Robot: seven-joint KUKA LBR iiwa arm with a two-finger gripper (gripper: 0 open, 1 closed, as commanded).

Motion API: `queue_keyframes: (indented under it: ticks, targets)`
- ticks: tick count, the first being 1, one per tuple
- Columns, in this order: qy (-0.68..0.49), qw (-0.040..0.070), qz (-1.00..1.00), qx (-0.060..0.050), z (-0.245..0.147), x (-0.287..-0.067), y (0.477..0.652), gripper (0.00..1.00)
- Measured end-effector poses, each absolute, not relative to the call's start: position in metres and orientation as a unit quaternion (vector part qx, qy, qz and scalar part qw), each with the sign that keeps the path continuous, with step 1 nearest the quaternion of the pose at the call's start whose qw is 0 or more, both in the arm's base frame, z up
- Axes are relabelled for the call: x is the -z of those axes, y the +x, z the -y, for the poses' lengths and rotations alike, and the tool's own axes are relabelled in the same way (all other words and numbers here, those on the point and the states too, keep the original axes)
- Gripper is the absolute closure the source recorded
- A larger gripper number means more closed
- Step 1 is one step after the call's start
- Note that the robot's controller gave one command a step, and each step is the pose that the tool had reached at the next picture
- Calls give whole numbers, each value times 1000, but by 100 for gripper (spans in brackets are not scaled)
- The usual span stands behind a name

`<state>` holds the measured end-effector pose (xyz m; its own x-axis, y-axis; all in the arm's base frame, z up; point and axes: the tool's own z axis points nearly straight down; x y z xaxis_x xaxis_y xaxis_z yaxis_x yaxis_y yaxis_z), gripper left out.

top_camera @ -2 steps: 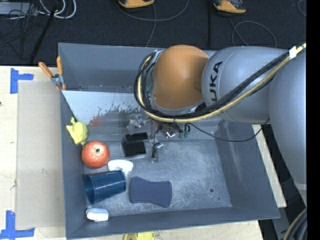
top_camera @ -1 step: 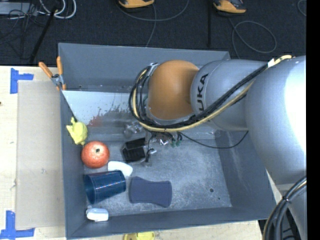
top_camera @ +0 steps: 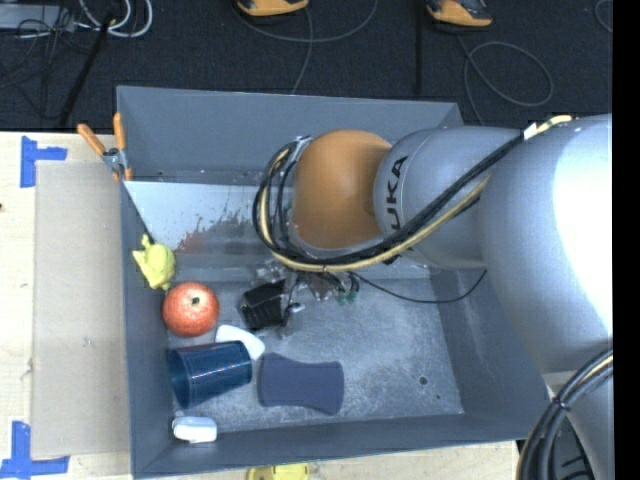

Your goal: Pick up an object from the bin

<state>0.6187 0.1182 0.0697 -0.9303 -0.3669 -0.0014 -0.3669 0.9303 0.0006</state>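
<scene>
One tool (top_camera: 268, 306) nr red apple (top_camera: 190, 308)

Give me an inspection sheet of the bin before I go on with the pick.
Surface: grey metal bin, floor speckled.
Job's things: yellow toy, red apple, dark blue cup on its side, blue-grey pad, white piece by the near wall, all on the left.
Clutter: orange-handled pliers at the bin's back left corner.
Grippers: hand low in the bin, just right of the apple; open or shut not visible.
Cables: looped cables round the orange cover; loose cables behind the bin.
Surroundings: dark floor.
</scene>
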Motion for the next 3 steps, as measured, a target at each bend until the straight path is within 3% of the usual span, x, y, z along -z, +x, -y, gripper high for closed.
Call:
queue_keyframes:
  ticks: [2,3]
  targets:
    - [-186,-1,-982,0,-118,-74,618,100]
    - [-186,-3,-983,0,-118,-86,617,100]
